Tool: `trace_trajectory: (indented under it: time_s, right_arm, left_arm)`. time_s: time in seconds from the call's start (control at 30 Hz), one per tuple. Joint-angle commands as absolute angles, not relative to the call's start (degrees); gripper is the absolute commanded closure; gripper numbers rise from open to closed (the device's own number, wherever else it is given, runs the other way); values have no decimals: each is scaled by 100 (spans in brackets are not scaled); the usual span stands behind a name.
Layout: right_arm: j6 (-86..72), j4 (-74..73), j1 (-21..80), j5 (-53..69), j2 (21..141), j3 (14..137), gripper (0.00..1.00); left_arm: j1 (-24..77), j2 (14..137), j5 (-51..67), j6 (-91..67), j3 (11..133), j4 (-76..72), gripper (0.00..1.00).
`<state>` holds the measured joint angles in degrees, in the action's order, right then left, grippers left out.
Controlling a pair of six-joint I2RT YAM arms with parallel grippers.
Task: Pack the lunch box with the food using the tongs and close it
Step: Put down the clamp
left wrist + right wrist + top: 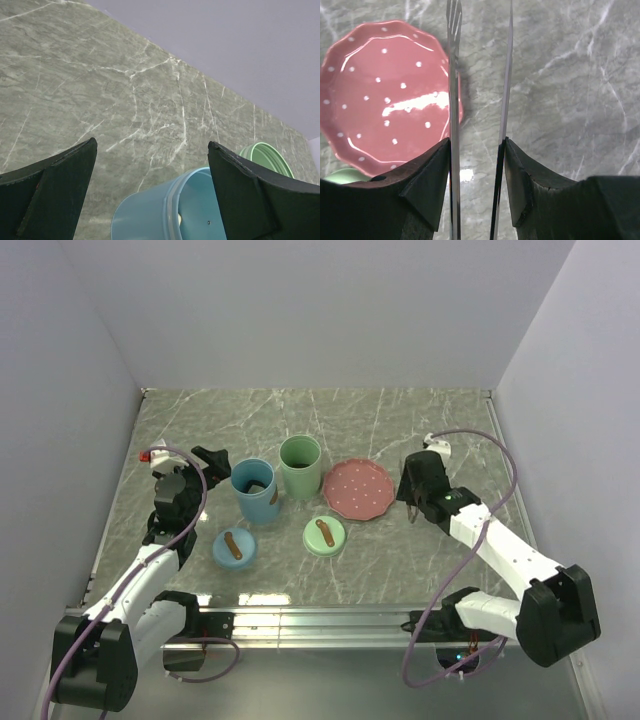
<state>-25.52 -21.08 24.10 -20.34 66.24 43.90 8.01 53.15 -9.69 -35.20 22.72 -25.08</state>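
The lunch box shows as two round tubs standing open, a blue one [256, 490] and a green one [300, 466]. A dark and white piece of food [257, 484] lies inside the blue tub. My left gripper [214, 461] hangs open just left of it, the blue tub's [165, 210] rim low between the fingers. My right gripper [476, 142] is part open around the tongs [453, 75]; both thin metal arms run between its pads, tips pointing past the right edge of the pink plate [385, 95]. In the top view the right gripper [410, 492] sits right of the empty plate [357, 488].
A blue lid [234, 547] and a green lid [324, 535], each with a brown handle, lie flat in front of the tubs. Grey walls close in the marble table [420, 430] on three sides.
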Motion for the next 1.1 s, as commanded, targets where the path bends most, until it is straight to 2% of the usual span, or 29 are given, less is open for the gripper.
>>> trace_trajectory:
  time_s: [0.0, 0.47, 1.07]
  right_arm:
    - [-2725, -1653, 2163, -1837, 6548, 4246, 47]
    - [-2531, -1485, 1714, -1477, 7725, 4587, 47]
    - [-2725, -2355, 1591, -2180, 9272, 5528, 46]
  left_arm:
    - [773, 5265, -870, -3560, 2250, -2769, 1]
    - [773, 5229, -853, -3568, 2232, -2777, 1]
    - [773, 5238, -861, -3568, 2241, -2777, 1]
